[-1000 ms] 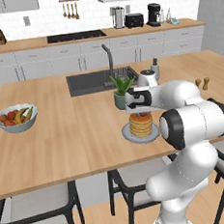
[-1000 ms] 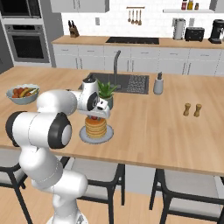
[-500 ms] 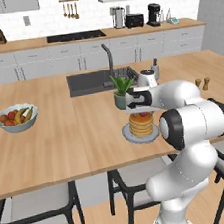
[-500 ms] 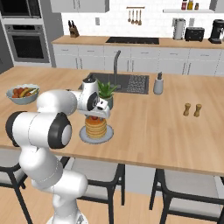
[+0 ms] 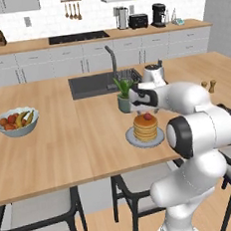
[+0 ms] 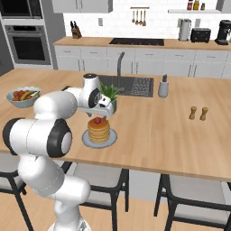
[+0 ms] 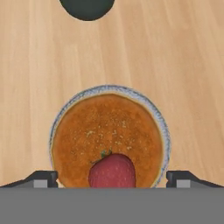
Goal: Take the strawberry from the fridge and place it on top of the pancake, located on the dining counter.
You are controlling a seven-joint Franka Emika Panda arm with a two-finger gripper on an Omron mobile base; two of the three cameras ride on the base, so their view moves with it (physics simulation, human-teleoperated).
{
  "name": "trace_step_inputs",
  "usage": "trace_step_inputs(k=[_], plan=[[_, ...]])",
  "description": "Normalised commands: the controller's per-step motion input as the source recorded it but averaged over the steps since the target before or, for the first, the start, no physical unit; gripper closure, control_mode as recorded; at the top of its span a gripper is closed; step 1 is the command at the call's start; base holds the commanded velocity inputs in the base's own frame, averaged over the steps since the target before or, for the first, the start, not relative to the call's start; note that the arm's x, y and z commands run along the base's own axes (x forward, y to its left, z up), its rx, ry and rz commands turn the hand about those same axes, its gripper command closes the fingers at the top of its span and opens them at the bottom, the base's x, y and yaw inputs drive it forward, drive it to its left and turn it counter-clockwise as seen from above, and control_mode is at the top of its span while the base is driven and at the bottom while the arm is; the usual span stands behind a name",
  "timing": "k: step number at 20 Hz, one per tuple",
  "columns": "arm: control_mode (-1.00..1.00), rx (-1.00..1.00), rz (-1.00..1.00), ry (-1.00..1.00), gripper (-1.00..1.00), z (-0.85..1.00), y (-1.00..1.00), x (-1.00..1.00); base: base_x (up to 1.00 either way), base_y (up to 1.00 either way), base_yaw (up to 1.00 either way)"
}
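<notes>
The gripper [image 7: 112, 177] stood released, its two dark fingertips [image 7: 41, 178] spread wide apart at either side of the hand view with nothing pinched between them. The strawberry [image 7: 112, 171] lay in the gap between them, resting on the top of the pancake [image 7: 107, 138] toward the near edge of the stack rather than at its centre (its small green cap pointed toward the middle). Judged from that, the berry sat where the task wanted it, and the wide jaws suited a hand that meant to leave it undisturbed.

In the base views the strawberry [image 5: 147, 117] showed as a red dot crowning the golden stack on its grey plate [image 5: 131, 137], which sat on the worktop [image 5: 59, 138] of the dining island, just in front of a small potted plant [image 5: 123, 93] and the dark sink [image 5: 87, 85].

The arm reached forward over the stack with the hand [image 6: 101, 106] pointing down, close above the berry, the elbow folded high and the forearm roughly level. A fruit bowl [image 5: 16, 121] stood well apart to the left.
</notes>
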Motion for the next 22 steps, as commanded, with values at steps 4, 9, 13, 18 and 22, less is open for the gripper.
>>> trace_step_inputs(k=[4,9,13,18,22], plan=[[-1.0,0.0,0.0,0.0,-1.0,0.54,-0.25,-0.26,0.0,0.0,0.0],[-1.0,0.05,-0.01,0.0,-1.0,0.54,-0.59,-0.56,0.0,0.0,0.0],[-1.0,0.24,-0.01,0.0,-1.0,0.22,-0.87,-0.88,0.0,0.0,0.0],[-1.0,0.28,0.04,-0.04,-1.0,0.2,-0.38,-1.0,0.0,0.0,0.0],[-1.0,0.36,0.07,-0.02,-1.0,0.27,-0.33,-1.0,0.0,0.0,0.0]])
